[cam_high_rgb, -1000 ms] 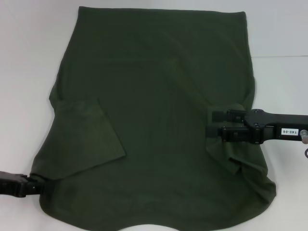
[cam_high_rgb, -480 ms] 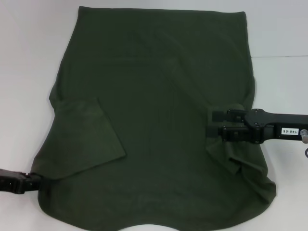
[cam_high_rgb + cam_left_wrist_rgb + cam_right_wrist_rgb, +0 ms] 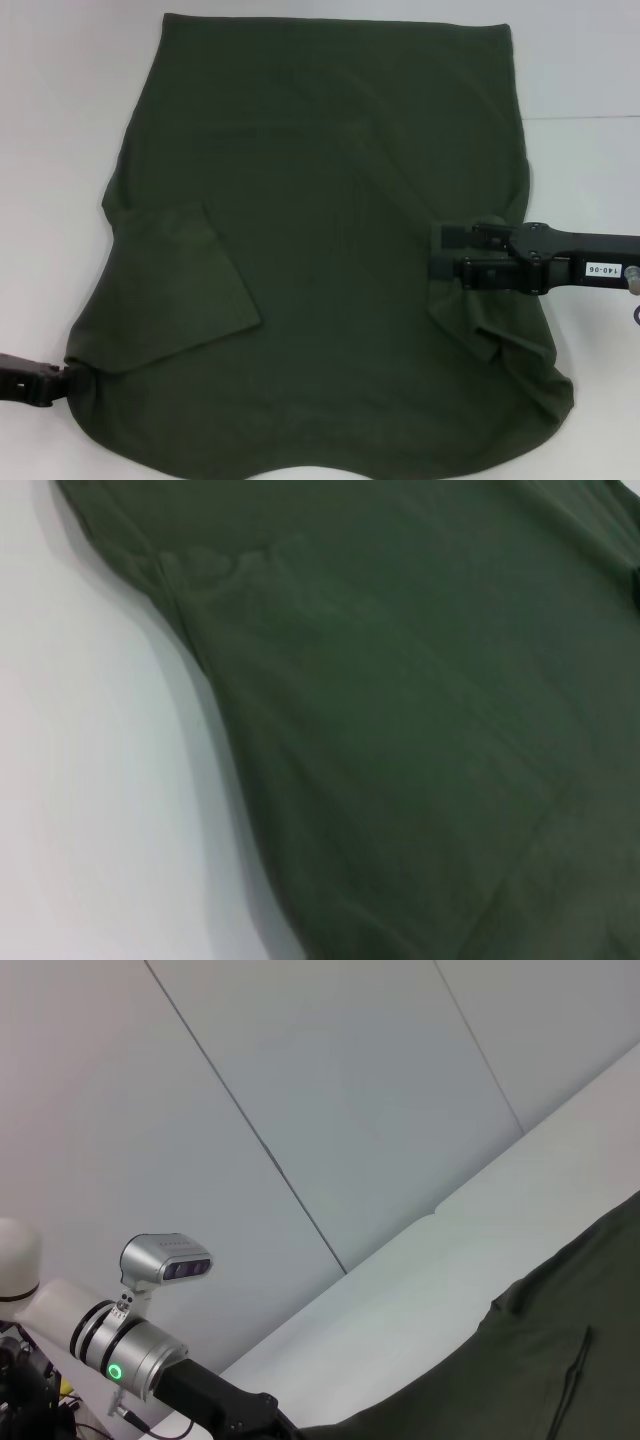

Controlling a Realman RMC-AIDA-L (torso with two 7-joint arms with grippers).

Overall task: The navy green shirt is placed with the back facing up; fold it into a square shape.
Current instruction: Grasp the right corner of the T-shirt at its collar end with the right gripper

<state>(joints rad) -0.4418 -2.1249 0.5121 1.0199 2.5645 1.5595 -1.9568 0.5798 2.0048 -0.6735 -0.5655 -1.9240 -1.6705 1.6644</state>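
The left end effector (image 3: 62,378) sits at the near left corner of the navy green shirt (image 3: 320,250), nearly shut. The shirt lies spread on the white bench (image 3: 60,150), left sleeve folded inward. The right end effector (image 3: 445,252) hovers over its right sleeve, fingers apart

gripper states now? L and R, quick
Left gripper: at the navy green shirt's near left edge; nearly closed.
Right gripper: over the shirt's right side, fingers wide apart, holding nothing visible.
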